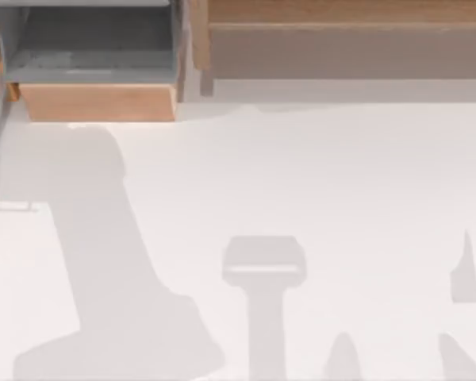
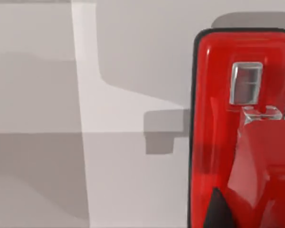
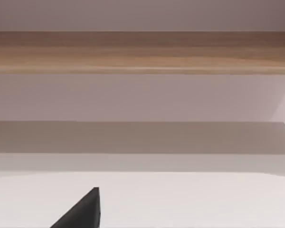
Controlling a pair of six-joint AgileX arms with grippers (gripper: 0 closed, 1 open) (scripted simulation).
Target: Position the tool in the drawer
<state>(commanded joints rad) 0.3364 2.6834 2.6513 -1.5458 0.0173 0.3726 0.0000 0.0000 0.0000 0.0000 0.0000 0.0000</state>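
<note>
While a dark fingertip (image 2: pixel 218 211) of the left arm shows just beside the glossy red tool (image 2: pixel 218 118), whether the fingers grip it cannot be told. Farther off, the drawer (image 1: pixel 99 101) stands open at the white table's (image 1: pixel 317 175) far left.

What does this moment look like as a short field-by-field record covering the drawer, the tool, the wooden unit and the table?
drawer: grey-walled box with light-tan wooden front, pulled open at the table's far left, nothing visible inside
tool: glossy red elongated body with black edging, close under the left wrist camera, above the table
wooden unit: wide brown wooden unit, far right
table: white surface crossed by arm shadows
</note>
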